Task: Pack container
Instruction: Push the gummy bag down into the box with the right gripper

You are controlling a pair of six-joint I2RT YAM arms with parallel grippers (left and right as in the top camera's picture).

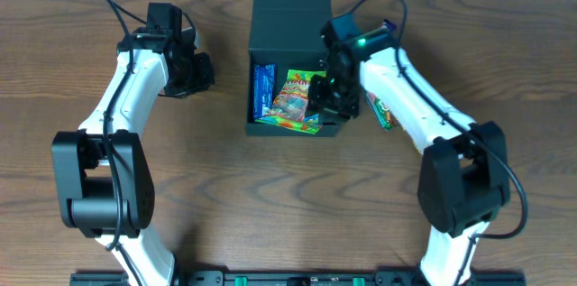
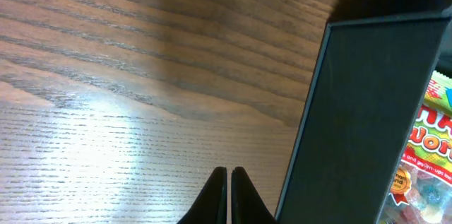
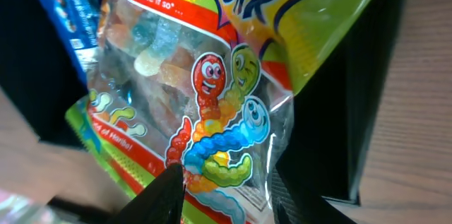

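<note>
The container (image 1: 290,15) is a black shallow box at the table's middle, its flap lid standing open at the back. Inside lie a blue packet (image 1: 263,87) and a colourful gummy-worm packet (image 1: 293,96). My right gripper (image 1: 326,96) hangs over the box's right side. In the right wrist view its fingers (image 3: 226,189) are apart over the lower end of the gummy packet (image 3: 205,90), with the blue packet (image 3: 67,12) and a box wall (image 3: 367,111) beside it. My left gripper (image 1: 194,74) is shut and empty left of the box, as the left wrist view (image 2: 229,171) shows, next to the box wall (image 2: 360,111).
Another snack packet (image 1: 382,110), green, red and white, lies on the wood table right of the box, partly under my right arm. The gummy packet's edge (image 2: 424,153) shows past the box wall in the left wrist view.
</note>
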